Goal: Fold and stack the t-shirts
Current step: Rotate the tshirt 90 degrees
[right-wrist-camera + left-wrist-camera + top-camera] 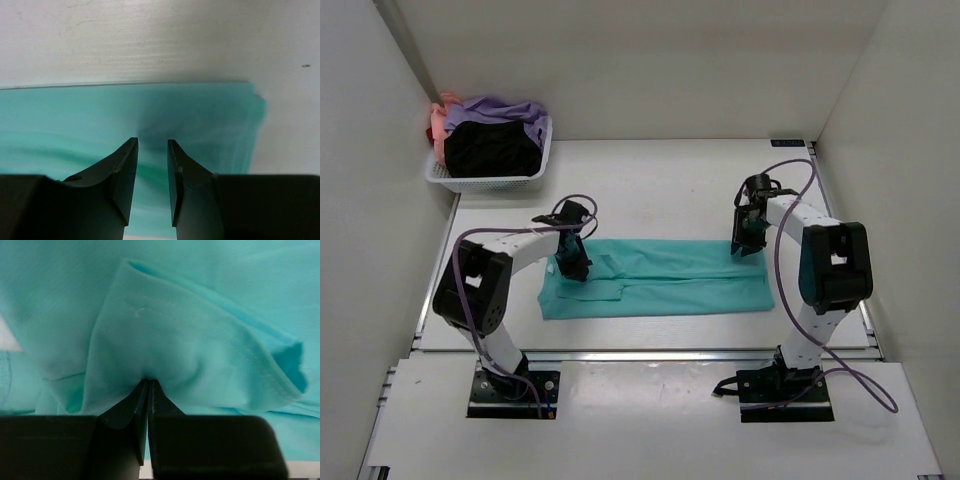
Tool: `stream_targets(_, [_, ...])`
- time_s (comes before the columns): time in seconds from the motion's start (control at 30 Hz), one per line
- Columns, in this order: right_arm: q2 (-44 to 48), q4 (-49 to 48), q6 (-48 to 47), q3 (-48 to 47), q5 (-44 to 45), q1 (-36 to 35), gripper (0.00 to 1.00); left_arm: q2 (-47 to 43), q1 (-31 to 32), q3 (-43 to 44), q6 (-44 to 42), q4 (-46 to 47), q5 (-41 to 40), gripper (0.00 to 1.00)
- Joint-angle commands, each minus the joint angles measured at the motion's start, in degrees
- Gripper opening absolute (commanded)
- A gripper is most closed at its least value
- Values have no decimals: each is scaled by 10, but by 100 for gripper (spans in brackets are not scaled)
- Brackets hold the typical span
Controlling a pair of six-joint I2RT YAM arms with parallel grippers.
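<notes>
The soft teal short-sleeved t-shirt (670, 282) lies as a long folded strip across the white worktop (660, 190), between the two arms. The left end effector (149, 384) is clenched on a raised fold of cloth at the shirt's left end. The right end effector (152, 146) is over the right end, jaws parted, grasping nothing. A white plastic mesh basket (492, 184) in the far left corner holds a heap of black, lavender and pink shirts (490, 148).

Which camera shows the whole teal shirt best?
The top camera: the teal shirt lies there whole, folded into a long strip. The left wrist view shows only a bunched fold up close; the right wrist view shows only one end on the table.
</notes>
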State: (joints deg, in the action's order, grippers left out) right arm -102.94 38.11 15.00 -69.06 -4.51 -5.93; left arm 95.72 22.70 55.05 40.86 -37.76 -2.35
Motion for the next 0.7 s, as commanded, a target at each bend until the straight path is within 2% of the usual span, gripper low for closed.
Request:
stream_targets(0.0, [-14, -7, 6, -9, 13, 5, 28, 64, 11, 23, 54, 19, 9, 13])
stream_targets(0.1, [-18, -1, 26, 16, 6, 21, 28, 131, 21, 101, 58, -21, -18, 13])
stream_targets(0.2, [2, -12, 48, 46, 12, 20, 27, 184, 20, 195, 69, -24, -28, 15])
stream_targets(0.33, [23, -6, 78, 82, 33, -19, 26, 286, 7, 345, 62, -62, -7, 15])
stream_targets(0.4, [40, -4, 98, 98, 45, -35, 26, 345, 2, 484, 48, -93, -6, 14])
stream_targets(0.43, [54, -8, 115, 110, 43, -50, 26, 386, -2, 511, 36, -103, 7, 14])
stream_targets(0.5, [73, -20, 141, 124, 62, -78, 26, 453, -13, 654, 35, -127, 21, 14])
stream_targets(0.53, [83, -17, 166, 135, 61, -90, 25, 500, -21, 695, 34, -153, 41, 12])
stream_targets(0.63, [104, -14, 235, 147, 49, -128, 25, 641, -33, 991, 29, -236, 54, 12])
stream_targets(0.67, [111, -23, 258, 154, 30, -142, 24, 679, -36, 1042, 35, -247, 71, 12])
